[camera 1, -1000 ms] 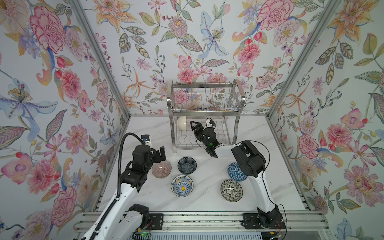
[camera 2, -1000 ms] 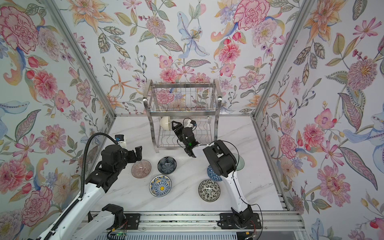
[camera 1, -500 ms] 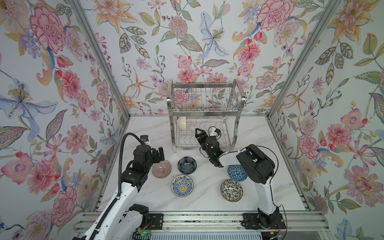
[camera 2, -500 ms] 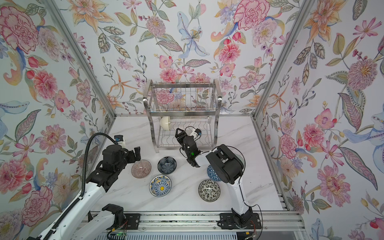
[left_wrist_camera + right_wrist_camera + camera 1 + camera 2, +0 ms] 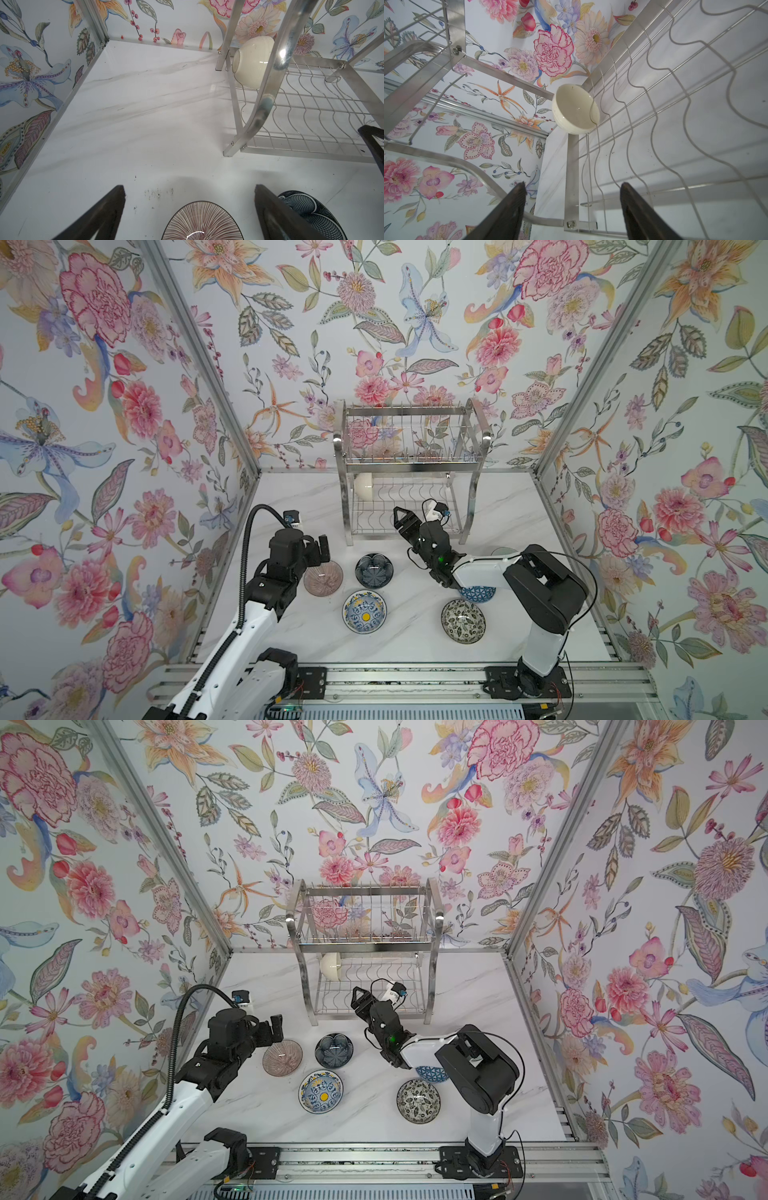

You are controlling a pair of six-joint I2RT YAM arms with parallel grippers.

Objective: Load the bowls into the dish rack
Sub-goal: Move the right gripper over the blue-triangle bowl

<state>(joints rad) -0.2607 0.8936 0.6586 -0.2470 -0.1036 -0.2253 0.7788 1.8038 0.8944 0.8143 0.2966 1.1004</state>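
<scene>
The steel dish rack stands at the back; one cream bowl leans on edge at the left end of its lower shelf. On the table lie the mauve ribbed bowl, the navy flower bowl, the yellow-centred bowl, the leafy bowl and the blue lattice bowl, half under my right arm. My left gripper hangs open over the mauve bowl's far rim. My right gripper is open and empty at the lower shelf's front edge.
A sliver of a pale green bowl shows behind my right forearm. Flowered walls with metal posts close in the left, back and right sides. The rack's upper tier overhangs the lower shelf. Bare marble lies left of the rack.
My right gripper has drawn back out of the rack's lower shelf toward the front, staying open, and its elbow has swung right. The left arm has hardly moved.
</scene>
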